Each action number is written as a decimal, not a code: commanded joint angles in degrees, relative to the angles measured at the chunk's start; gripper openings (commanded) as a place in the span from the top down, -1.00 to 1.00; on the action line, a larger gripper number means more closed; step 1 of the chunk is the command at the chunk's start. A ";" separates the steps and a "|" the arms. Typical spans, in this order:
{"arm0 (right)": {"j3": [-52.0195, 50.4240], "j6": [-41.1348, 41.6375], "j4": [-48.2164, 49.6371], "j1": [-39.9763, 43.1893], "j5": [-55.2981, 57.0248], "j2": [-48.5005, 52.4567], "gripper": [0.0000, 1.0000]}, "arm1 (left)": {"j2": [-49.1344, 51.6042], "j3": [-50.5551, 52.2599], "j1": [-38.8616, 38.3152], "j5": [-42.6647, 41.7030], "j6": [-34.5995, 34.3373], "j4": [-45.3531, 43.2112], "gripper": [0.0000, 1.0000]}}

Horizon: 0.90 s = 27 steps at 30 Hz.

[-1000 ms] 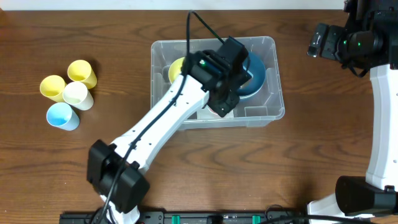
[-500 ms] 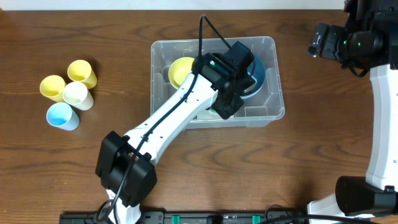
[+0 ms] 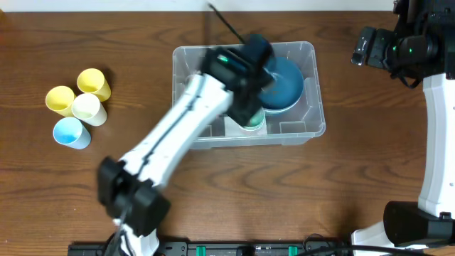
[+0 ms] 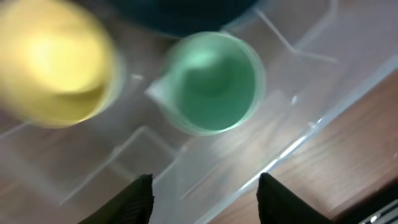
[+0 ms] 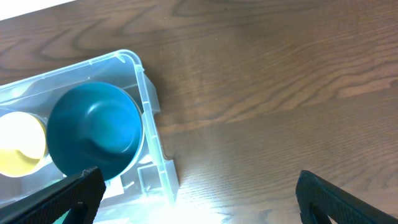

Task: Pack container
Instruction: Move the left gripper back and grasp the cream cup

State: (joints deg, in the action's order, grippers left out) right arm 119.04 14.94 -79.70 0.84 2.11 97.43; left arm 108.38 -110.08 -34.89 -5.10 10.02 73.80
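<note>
brown wooden table (image 3: 370,178) carries the container (image 3: 302,129) at its far middle, holding a dark blue bowl (image 3: 283,84), a yellow bowl (image 4: 53,68) and a green cup (image 4: 214,84). my left pincer (image 4: 205,199) hangs above the green cup, jaws parted, empty. my right pincer (image 5: 199,196) gapes wide over the wood right of the container. four cups (image 3: 88,109) cluster at the left.

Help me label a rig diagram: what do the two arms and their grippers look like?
Both arms have white tubular links joined by black housings. The left arm carries a thin black cable at its wrist and a green light; the right arm also shows a green light on its black wrist block. The left gripper and right gripper have black fingers.
</note>
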 commanded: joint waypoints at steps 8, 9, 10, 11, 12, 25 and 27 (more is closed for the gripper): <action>-0.02 0.90 -0.04 0.26 0.00 -0.39 -0.98 | -16.79 -4.63 24.57 1.77 -5.05 2.10 -0.48; -0.02 0.90 -0.04 0.26 0.00 -0.39 -0.99 | -16.76 -4.63 27.26 1.77 -5.53 2.38 -0.48; -0.02 0.87 -0.04 0.26 0.00 -0.39 -0.99 | -16.61 -4.44 29.88 1.75 -6.23 2.45 -0.48; -0.02 0.87 -0.04 0.26 0.00 -0.39 -0.99 | -16.33 -4.09 32.35 1.75 -6.60 2.38 -0.49; -0.02 0.87 -0.04 0.26 0.00 -0.39 -0.98 | -15.93 -3.65 34.58 1.73 -6.75 2.08 -0.48; -0.02 0.87 -0.04 0.26 0.02 -0.39 -0.98 | -0.33 0.13 49.48 1.75 -9.05 2.19 -0.49; -0.02 0.90 -0.04 0.26 0.02 -0.39 -0.99 | 2.36 0.13 50.77 1.75 -9.03 1.99 -0.49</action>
State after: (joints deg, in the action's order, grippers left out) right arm 119.02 14.94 -79.70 0.84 2.11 97.43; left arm 107.55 -110.17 13.87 -3.66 2.11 75.61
